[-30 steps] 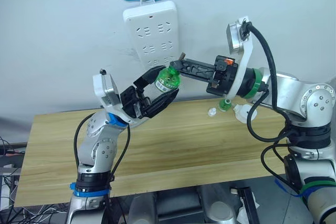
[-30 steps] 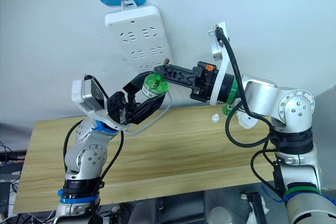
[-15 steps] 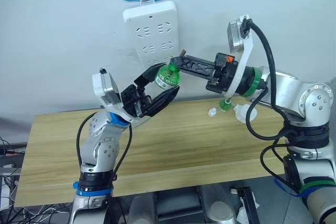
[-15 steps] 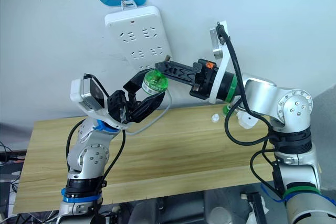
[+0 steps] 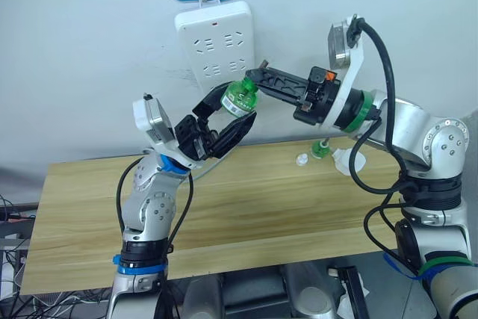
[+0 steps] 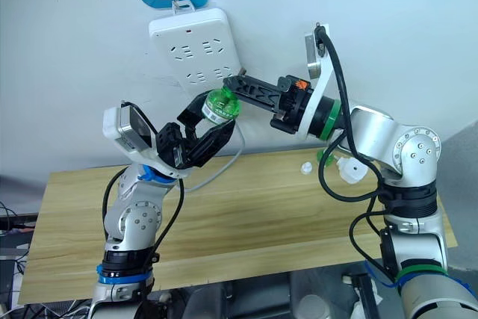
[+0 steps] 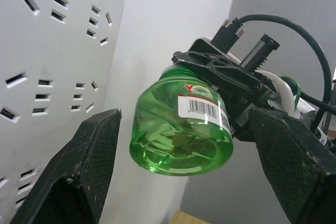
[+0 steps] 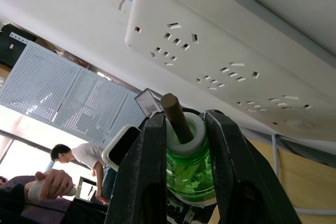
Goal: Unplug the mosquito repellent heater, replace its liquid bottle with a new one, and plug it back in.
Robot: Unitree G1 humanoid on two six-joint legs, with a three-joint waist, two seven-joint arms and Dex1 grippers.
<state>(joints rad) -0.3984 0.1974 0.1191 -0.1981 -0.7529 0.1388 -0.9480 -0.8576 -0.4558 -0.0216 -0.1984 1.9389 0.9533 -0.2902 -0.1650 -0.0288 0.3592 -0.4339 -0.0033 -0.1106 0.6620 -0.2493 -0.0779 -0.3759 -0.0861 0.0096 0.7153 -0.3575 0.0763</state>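
Fingers of my right gripper (image 8: 181, 145) are clamped on the white collar of a translucent green plastic liquid bottle (image 5: 240, 98) with a brown wick and a barcode label, held at frame centre just below the glossy white multi-socket power strip (image 5: 216, 41) on the wall. My left gripper (image 5: 228, 115) stands wide open, textured black fingers either side of the bottle's base without touching. At right on the grained wooden table (image 5: 246, 207) lies the small white rounded mosquito repellent heater (image 5: 347, 160).

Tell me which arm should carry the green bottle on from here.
Left. The right gripper is clamped on the neck of the green transparent plastic bottle, while the left gripper is open, its fingers apart from the bottle's base.
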